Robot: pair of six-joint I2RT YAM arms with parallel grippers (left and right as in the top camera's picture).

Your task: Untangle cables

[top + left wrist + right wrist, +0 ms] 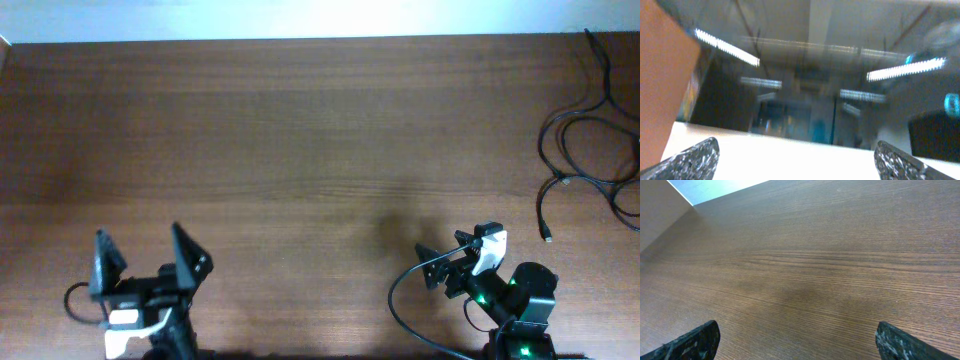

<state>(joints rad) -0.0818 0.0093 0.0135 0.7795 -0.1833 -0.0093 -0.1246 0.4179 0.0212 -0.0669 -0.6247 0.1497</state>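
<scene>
The brown table (pixel 300 150) shows a wide stretch of plain wood across the middle and left of the overhead frame, so most of the open room is there. The cables (pixel 585 150) sit at the upper right edge. They're thin black cords in loose loops, partly running off frame, with a small plug end lowest. The left gripper (pixel 138 235) at lower left and the right gripper (pixel 443 252) at lower right both have their fingers spread wide, holding nothing, well apart from the cables.
</scene>
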